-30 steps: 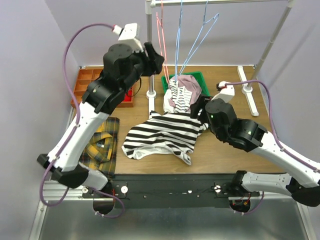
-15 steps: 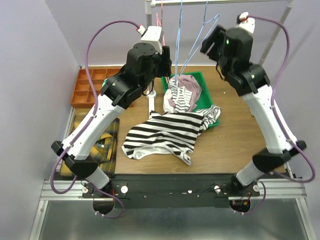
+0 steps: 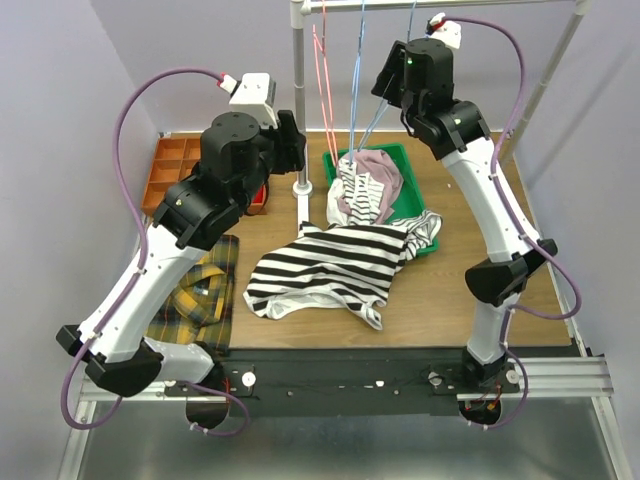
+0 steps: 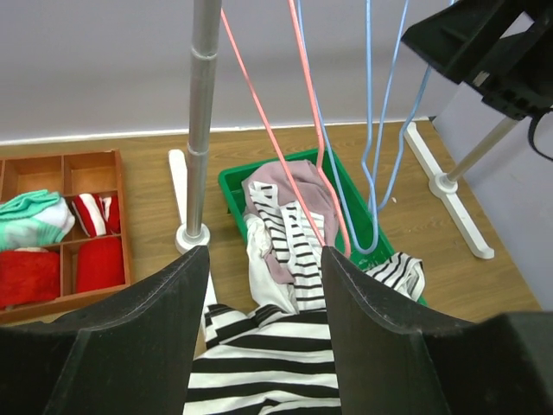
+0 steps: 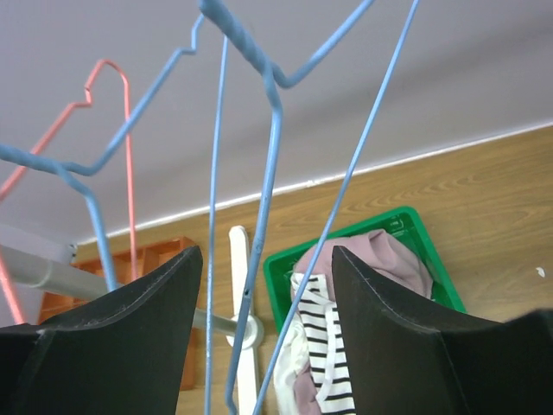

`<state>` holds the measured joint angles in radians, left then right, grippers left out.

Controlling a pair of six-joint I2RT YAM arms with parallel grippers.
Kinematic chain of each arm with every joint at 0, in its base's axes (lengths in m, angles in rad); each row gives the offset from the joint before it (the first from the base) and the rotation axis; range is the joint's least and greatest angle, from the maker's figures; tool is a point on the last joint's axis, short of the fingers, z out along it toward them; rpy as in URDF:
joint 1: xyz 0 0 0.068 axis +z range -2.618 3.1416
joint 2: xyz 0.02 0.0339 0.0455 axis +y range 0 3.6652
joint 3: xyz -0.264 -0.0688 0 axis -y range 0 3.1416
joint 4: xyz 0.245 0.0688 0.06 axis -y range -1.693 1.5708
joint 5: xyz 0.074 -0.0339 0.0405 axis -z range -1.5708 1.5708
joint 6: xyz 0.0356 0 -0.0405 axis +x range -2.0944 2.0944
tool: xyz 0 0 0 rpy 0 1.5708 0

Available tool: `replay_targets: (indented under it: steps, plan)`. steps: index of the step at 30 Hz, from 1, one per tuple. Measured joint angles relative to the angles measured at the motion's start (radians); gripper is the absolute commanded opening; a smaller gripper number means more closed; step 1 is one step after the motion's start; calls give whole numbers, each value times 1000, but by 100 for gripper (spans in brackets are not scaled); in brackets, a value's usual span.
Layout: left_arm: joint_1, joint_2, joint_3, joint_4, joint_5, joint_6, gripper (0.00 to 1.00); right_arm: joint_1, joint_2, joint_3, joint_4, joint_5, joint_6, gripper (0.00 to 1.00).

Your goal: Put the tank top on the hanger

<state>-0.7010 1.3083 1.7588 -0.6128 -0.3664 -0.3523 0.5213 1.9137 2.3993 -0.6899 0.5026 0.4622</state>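
The tank top (image 3: 325, 270), with wide black-and-white stripes, lies spread flat on the table in front of the green bin; it also shows in the left wrist view (image 4: 276, 367). The light-blue hanger (image 3: 388, 100) hangs from the top rail. My right gripper (image 3: 386, 82) is raised to it and open; in the right wrist view (image 5: 268, 259) the blue hanger wires (image 5: 259, 251) run between the spread fingers, not clamped. My left gripper (image 3: 292, 140) is open and empty, held high left of the hangers (image 4: 263, 255), above the tank top.
Red hangers (image 3: 322, 90) hang beside the blue ones. A green bin (image 3: 410, 165) holds a dusty-pink garment (image 3: 378, 165) and a finer striped cloth (image 3: 360, 195). The rack pole (image 3: 298, 100) stands mid-back. There is an orange tray (image 3: 175, 165) at back left and a yellow plaid cloth (image 3: 205, 290) on the left.
My right arm rose from beside the tank top up to the rail, then shifted left onto the blue hanger. My left arm drew back leftward. The tank top has not moved.
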Motion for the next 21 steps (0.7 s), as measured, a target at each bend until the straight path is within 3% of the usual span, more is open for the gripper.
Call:
replay_targets:
  steps: [3,10,15,17,21]
  plan:
    - [6,-15,-29,12,0,-7,64,0,9,-26,-6,1,-7,65]
    - [14,-31,-116,27,4,-21,64,0,-71,-188,0,22,-32,46]
    - [19,-44,-140,30,12,-33,64,0,-167,-264,1,54,-61,41]
    - [19,-53,-146,40,14,-36,64,0,-194,-265,8,68,-82,34]
    - [21,-79,-168,56,16,-38,64,0,-209,-251,19,85,-131,33]
